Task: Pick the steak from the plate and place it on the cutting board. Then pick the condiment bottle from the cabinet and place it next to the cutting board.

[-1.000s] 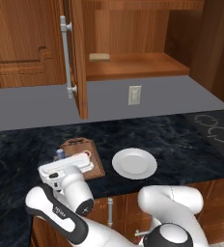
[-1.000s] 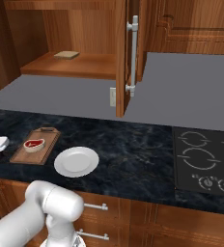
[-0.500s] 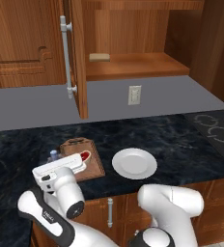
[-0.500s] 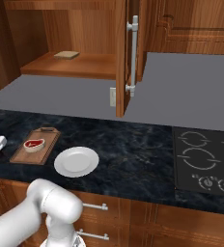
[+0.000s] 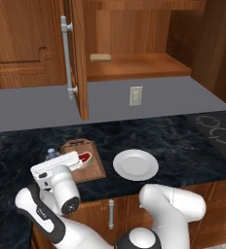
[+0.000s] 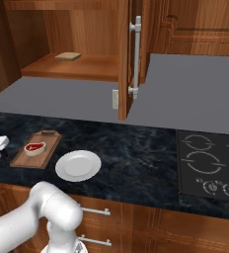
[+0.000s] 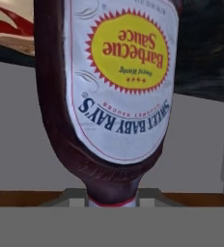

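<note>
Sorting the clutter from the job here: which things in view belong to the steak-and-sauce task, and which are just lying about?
Belong to the job:
- steak, lying on the cutting board
- plate, bare
- condiment bottle, held in the pincer
- cabinet, door open

Just lying about:
- tan block on the cabinet shelf
- stovetop
- wall outlet

Condiment bottle [image 7: 109, 96] cut off at top edge of hand view, base out of frame, neck end hidden low behind grey band. In left base view, just bluish cap [image 5: 51, 152] peeking above white arm, body hidden. Near left corner of cutting board [image 5: 93, 170] covered by arm. Gripper fingertips visible on both sides of bottle's neck, gripping it. Flat tan block [image 6: 68, 56] on cabinet shelf too small to identify.
</note>
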